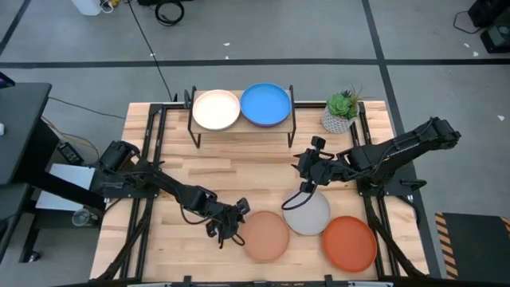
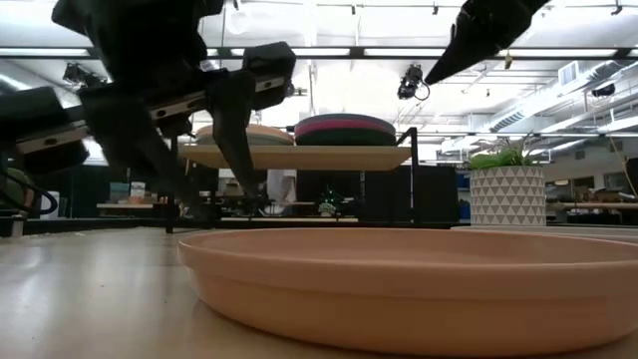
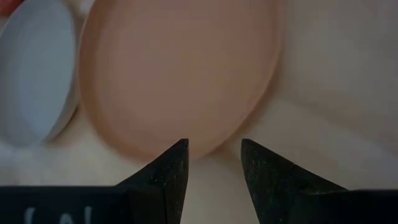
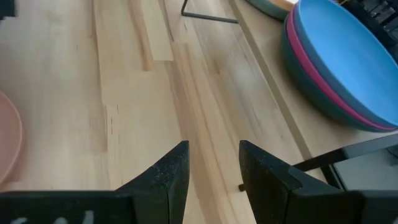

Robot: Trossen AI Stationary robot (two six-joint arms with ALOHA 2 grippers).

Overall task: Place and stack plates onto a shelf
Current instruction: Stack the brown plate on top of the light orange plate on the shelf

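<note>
The shelf (image 1: 243,127) stands at the table's far edge. It bears one stack topped by a cream plate (image 1: 215,109) and one topped by a bright blue plate (image 1: 265,104). In the right wrist view the blue plate (image 4: 348,56) lies on a magenta plate and a dark teal one. A tan-peach plate (image 1: 264,236), a grey plate (image 1: 307,214) and an orange plate (image 1: 349,242) lie flat on the table near its front edge. My left gripper (image 1: 231,225) is open and low, just left of the tan-peach plate's rim (image 3: 205,152). My right gripper (image 1: 311,169) hovers open between the shelf and the grey plate.
A potted plant (image 1: 341,112) in a white pot stands right of the shelf, near the right arm. Bare slatted tabletop (image 4: 137,112) lies between the shelf and the three plates. The low view shows the tan-peach plate (image 2: 419,289) close in front, with the shelf (image 2: 299,157) behind it.
</note>
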